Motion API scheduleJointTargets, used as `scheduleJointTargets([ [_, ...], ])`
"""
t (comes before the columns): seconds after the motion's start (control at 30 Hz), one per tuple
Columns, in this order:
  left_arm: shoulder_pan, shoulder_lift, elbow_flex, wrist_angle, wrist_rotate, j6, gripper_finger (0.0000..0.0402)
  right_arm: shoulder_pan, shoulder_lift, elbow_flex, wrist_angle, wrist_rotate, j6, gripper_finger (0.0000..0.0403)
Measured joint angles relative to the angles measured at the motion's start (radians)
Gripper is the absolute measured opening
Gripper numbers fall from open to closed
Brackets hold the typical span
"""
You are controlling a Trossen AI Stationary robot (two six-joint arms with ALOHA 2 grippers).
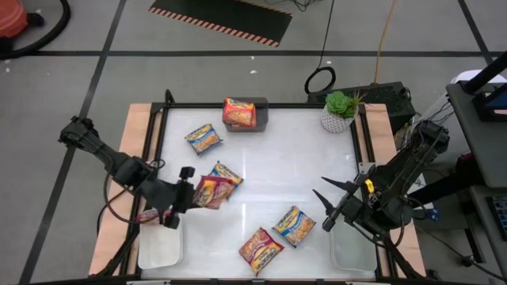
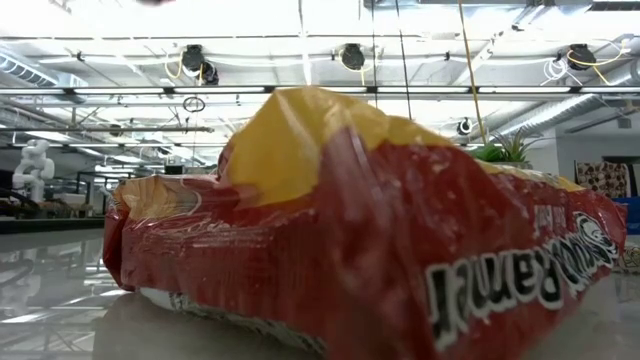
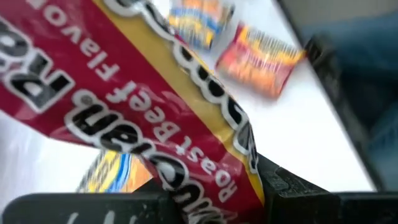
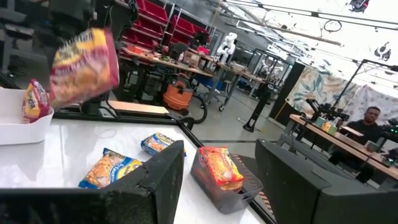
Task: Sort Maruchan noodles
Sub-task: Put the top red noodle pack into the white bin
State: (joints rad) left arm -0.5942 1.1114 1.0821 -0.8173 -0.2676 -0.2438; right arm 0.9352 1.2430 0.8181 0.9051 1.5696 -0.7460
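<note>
White table (image 1: 261,170), bearing two white trays: left tray (image 1: 158,249), right tray (image 1: 348,253). Grey bin (image 1: 261,111) at the far edge, one red noodle packet (image 1: 238,112) inside. Left gripper (image 1: 188,194), fingers clenched on a red roast-beef packet (image 1: 211,191), lifted beside the left tray. Right gripper (image 1: 331,202), fingers released, over the right tray. Loose packets: blue-and-yellow (image 1: 203,138), (image 1: 295,226); red (image 1: 261,248).
</note>
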Motion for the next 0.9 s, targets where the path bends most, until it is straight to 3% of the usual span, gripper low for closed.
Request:
scheduleJointTargets([
  [0.3, -0.028, 0.026, 0.000, -0.206, 0.059, -0.137, 0.0093, 0.000, 0.000, 0.000, 0.000, -0.001, 0.000, 0.0194],
  [0.67, -0.115, 0.026, 0.000, -0.278, 0.057, -0.193, 0.0092, 0.000, 0.000, 0.000, -0.001, -0.003, 0.000, 0.0194],
  [0.9, -0.139, 0.026, 0.001, -0.431, 0.057, -0.277, 0.0092, 0.000, 0.000, 0.000, -0.004, -0.004, 0.000, 0.0194],
])
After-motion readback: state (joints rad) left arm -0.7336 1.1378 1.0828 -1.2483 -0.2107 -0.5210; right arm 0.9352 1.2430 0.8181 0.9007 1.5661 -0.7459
